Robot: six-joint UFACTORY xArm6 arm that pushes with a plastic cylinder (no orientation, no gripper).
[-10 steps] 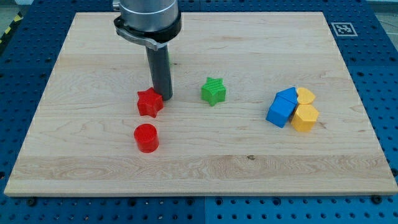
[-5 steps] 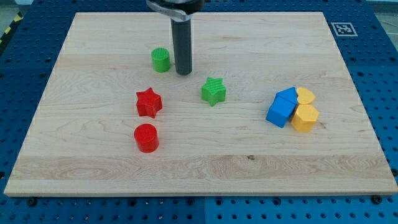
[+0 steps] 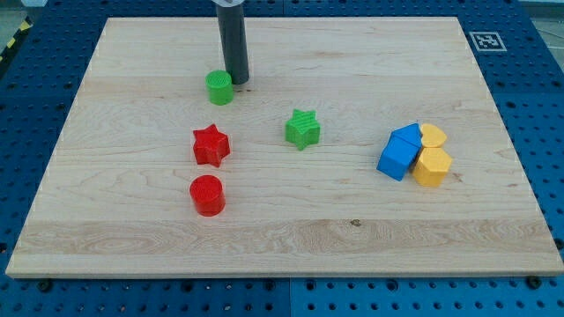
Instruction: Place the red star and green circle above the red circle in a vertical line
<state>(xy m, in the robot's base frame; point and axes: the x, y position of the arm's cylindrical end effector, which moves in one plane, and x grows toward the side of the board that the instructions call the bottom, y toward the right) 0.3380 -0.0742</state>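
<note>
The red circle (image 3: 207, 195) lies on the wooden board at the lower left of centre. The red star (image 3: 211, 145) sits just above it, a small gap between them. The green circle (image 3: 219, 88) lies further up, slightly to the right of the star. My tip (image 3: 237, 82) stands right next to the green circle's upper right side, touching it or nearly so.
A green star (image 3: 302, 129) lies right of the red star. At the view's right is a tight cluster: two blue blocks (image 3: 401, 152), a yellow heart (image 3: 433, 135) and a yellow hexagon (image 3: 432, 166). The board's top edge (image 3: 282, 18) is well above my tip.
My tip moved from beside the red star up past the green circle's right, then left against it. The green circle shifted slightly left and down. The red blocks stayed put.
</note>
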